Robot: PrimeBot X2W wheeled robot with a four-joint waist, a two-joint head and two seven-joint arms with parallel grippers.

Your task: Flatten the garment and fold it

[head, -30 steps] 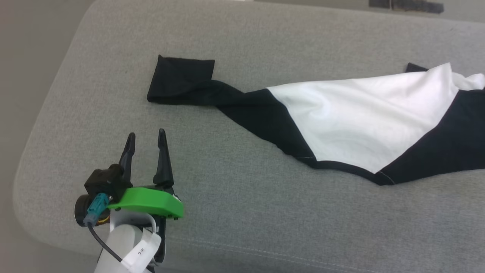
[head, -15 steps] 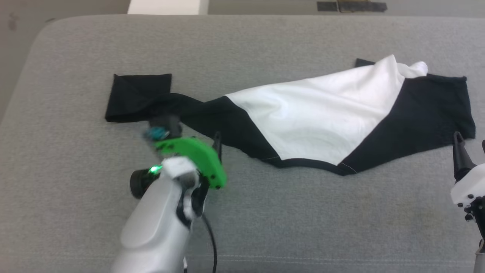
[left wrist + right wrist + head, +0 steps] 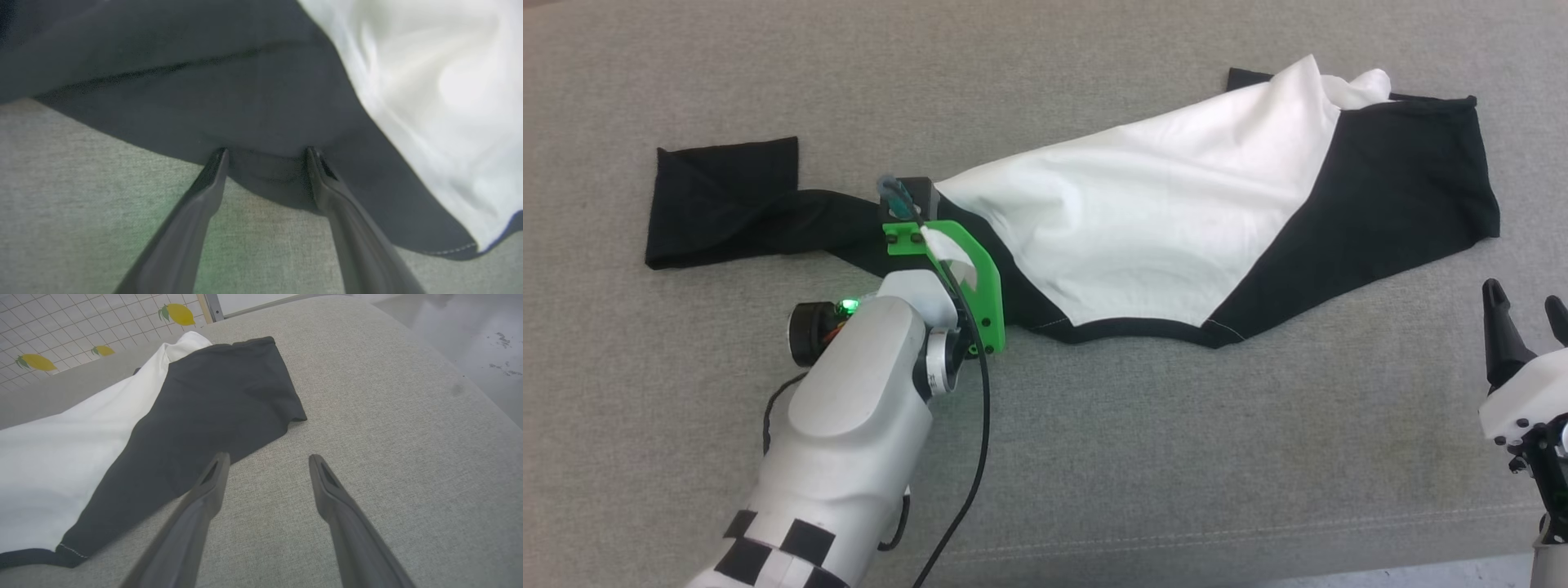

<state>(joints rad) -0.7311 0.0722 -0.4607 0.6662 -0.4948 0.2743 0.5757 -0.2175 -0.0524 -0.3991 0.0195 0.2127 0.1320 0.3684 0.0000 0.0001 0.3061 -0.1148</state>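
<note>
The garment lies stretched from left to right across the far half of the grey cushion. It is not flat. One black sleeve is twisted into a rope and ends in a flat square patch near the left edge. The white panel in the middle is rumpled, and its tip stands up in a fold towards the far edge. A broad black part lies on the right. The thin black hem curves along the side nearest the robot.

The left hand is down at the garment's near edge, where the twisted sleeve meets the white panel. Its fingers are spread wide, with the tips on the black cloth. A small bulge of cloth lies between them, not pinched. A green bracket and a black cable sit on that wrist.

The right hand is near the cushion's right end, towards the near edge, just beside the black part of the garment. It is wide open and holds nothing.
</note>
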